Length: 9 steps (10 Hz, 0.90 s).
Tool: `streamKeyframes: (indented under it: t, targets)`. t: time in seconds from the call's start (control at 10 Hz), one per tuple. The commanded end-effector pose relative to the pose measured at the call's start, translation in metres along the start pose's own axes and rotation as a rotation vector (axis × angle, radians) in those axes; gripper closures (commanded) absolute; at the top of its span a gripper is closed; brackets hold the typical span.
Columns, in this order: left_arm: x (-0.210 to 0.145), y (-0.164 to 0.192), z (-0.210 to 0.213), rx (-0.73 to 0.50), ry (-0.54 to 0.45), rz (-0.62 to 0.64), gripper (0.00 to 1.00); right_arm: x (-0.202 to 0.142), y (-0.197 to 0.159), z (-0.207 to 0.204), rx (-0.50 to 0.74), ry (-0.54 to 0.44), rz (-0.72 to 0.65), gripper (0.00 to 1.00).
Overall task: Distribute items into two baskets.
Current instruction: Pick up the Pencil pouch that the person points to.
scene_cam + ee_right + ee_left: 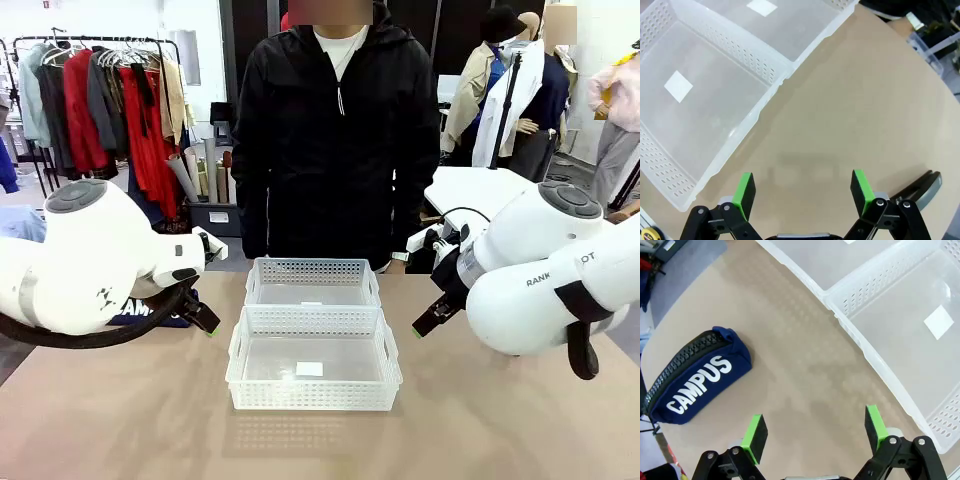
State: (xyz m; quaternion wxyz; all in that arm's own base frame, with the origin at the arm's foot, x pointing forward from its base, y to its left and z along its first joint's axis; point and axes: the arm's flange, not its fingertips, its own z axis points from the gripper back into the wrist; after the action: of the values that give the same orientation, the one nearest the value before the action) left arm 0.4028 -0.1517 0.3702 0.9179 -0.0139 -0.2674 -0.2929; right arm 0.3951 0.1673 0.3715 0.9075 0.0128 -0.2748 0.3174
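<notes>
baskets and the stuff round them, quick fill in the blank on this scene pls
1. The pouch reads ____ in white letters.
2. The two baskets are ____ plastic.
3. The left gripper and right gripper both have ____ jaws.
4. The stapler lies on the ____, outside the baskets.
Missing words: CAMPUS; white; open; table.

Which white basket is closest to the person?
The far basket, right in front of the person; the near basket sits on the robot's side.

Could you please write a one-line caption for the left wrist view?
Open left gripper hovers over the table between the navy CAMPUS pouch and two white baskets.
</notes>
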Motion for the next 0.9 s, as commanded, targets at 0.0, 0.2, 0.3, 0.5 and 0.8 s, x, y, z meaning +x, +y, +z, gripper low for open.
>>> streamKeyframes:
  t: [0.0,0.2,0.3,0.5,0.8]
  targets:
    - [0.0001,0.0,0.0003,0.0,-0.001,0.0,0.0,0.0,0.0,0.0,0.0,0.0,0.0,0.0]
    - [0.0001,0.0,0.0003,0.0,-0.001,0.0,0.0,0.0,0.0,0.0,0.0,0.0,0.0,0.0]
    - [0.0001,0.0,0.0003,0.0,-0.001,0.0,0.0,0.0,0.0,0.0,0.0,0.0,0.0,0.0]
    - [0.0001,0.0,0.0003,0.0,-0.001,0.0,0.0,0.0,0.0,0.0,0.0,0.0,0.0,0.0]
    - [0.0001,0.0,0.0003,0.0,-0.001,0.0,0.0,0.0,0.0,0.0,0.0,0.0,0.0,0.0]
